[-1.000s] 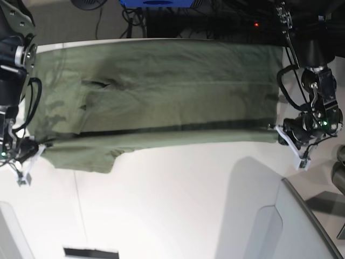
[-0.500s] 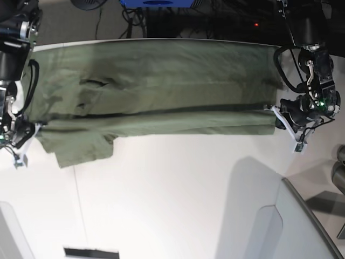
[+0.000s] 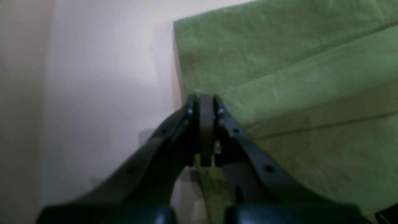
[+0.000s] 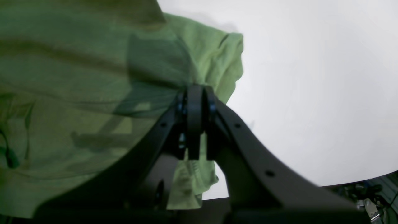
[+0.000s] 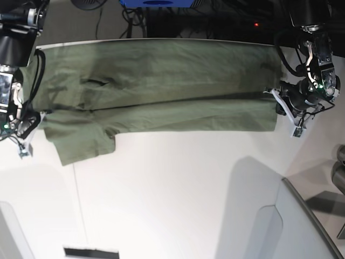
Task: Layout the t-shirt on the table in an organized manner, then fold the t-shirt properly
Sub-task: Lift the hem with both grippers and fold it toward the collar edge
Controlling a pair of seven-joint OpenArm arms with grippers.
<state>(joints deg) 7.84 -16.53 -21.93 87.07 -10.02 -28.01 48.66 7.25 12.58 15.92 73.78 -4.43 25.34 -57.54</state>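
The olive-green t-shirt (image 5: 161, 75) lies stretched across the far part of the white table (image 5: 161, 189), with its near long edge lifted and doubled over itself. A short sleeve (image 5: 81, 143) hangs out at the near left. My left gripper (image 5: 279, 106) is shut on the shirt's right-hand edge; in the left wrist view the closed gripper (image 3: 205, 102) pinches the green cloth (image 3: 295, 77). My right gripper (image 5: 28, 125) is shut on the left-hand edge. In the right wrist view the closed gripper (image 4: 195, 93) holds the fabric (image 4: 77, 77) beside the sleeve (image 4: 220, 56).
A grey angled panel (image 5: 307, 226) rises at the near right, and another grey panel (image 5: 9, 232) at the near left. A black strip (image 5: 90, 252) lies at the front edge. Dark cables and a blue object (image 5: 156, 2) sit beyond the far edge.
Both grippers have moved toward the far edge, carrying the shirt's near edge with them. The folded-over band has slid farther up the shirt and the sleeve has followed.
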